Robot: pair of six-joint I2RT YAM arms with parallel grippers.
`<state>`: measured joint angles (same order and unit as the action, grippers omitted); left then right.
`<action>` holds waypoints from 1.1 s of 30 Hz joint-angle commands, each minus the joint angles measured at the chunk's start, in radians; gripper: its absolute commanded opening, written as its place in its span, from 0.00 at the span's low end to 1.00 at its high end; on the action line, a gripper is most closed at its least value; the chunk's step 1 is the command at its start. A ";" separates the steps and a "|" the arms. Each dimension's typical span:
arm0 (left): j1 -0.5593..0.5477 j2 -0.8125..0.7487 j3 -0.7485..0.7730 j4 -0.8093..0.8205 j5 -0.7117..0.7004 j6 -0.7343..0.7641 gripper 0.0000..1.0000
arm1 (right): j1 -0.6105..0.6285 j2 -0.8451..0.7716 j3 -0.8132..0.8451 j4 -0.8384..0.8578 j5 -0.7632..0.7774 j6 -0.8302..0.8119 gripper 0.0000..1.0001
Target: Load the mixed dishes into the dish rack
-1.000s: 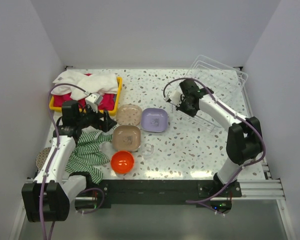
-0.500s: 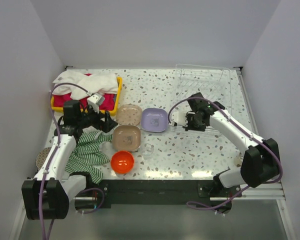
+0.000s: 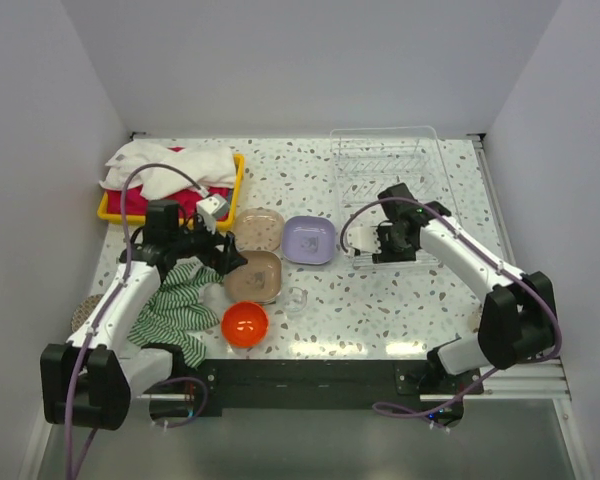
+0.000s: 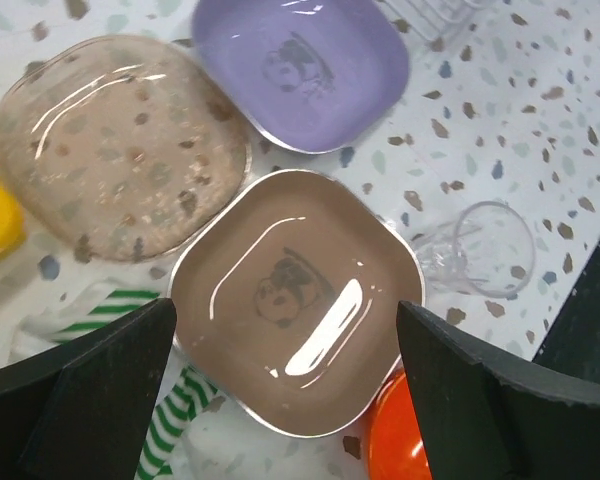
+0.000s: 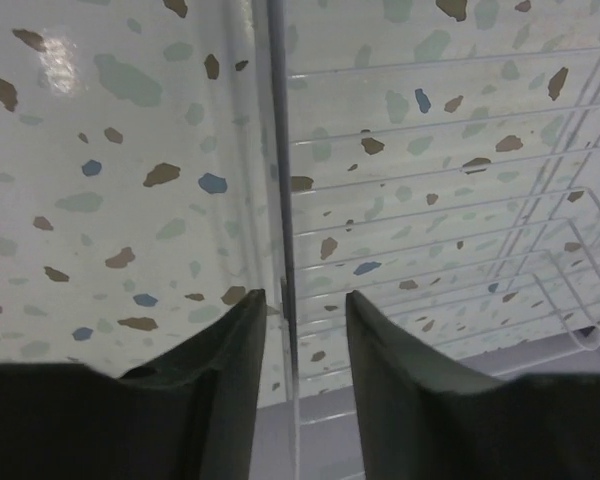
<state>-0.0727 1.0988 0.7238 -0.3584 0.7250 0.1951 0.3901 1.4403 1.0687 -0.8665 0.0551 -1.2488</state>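
The dish rack (image 3: 385,165) lies flat at the back right, a clear tray base with thin white wires (image 5: 430,200). My right gripper (image 3: 382,243) (image 5: 305,300) is at its near left edge, open, its jaws straddling the rack's edge wall (image 5: 280,150) without pinching it. My left gripper (image 3: 225,262) (image 4: 285,310) hangs open over the brown plate (image 3: 253,275) (image 4: 295,345). Around it lie the tan speckled plate (image 3: 258,229) (image 4: 120,150), lilac plate (image 3: 309,240) (image 4: 300,65), orange bowl (image 3: 245,324) (image 4: 410,440) and clear glass (image 3: 296,300) (image 4: 480,250).
A green striped cloth (image 3: 175,305) (image 4: 180,420) lies under my left arm. The yellow tray (image 3: 115,210) of towels sits at the back left. A speckled grey bowl (image 3: 83,315) rests at the far left edge. White walls close in on three sides.
The rack came down from a tilted, lifted pose to lie flat, further left. My right gripper, shut on its edge before, has opened. My left gripper moved right over the brown plate.
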 commanded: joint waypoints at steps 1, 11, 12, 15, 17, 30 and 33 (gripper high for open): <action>-0.126 0.027 0.150 -0.134 0.014 0.142 0.96 | -0.004 -0.043 0.129 -0.074 0.002 0.077 0.55; -0.491 0.047 0.269 -0.479 -0.076 0.402 0.87 | -0.003 -0.221 0.329 -0.115 -0.058 0.812 0.70; -0.528 0.050 0.252 -0.484 -0.088 0.392 0.85 | -0.003 -0.224 0.329 -0.121 -0.022 0.886 0.70; -0.587 0.062 0.243 -0.479 -0.122 0.360 0.78 | -0.063 -0.295 0.286 -0.123 -0.114 1.083 0.71; -0.608 0.088 0.252 -0.484 -0.163 0.360 0.75 | -0.115 -0.322 0.249 -0.126 -0.162 1.181 0.72; -0.884 0.323 0.350 -0.410 -0.400 0.390 0.61 | -0.197 -0.517 0.073 -0.115 -0.212 1.307 0.72; -0.944 0.341 0.326 -0.386 -0.436 0.382 0.57 | -0.263 -0.553 0.079 -0.121 -0.248 1.327 0.72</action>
<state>-0.9573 1.4235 1.0389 -0.7876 0.3649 0.5724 0.1913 0.9344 1.1446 -0.9962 -0.1329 0.0124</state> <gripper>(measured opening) 0.590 0.717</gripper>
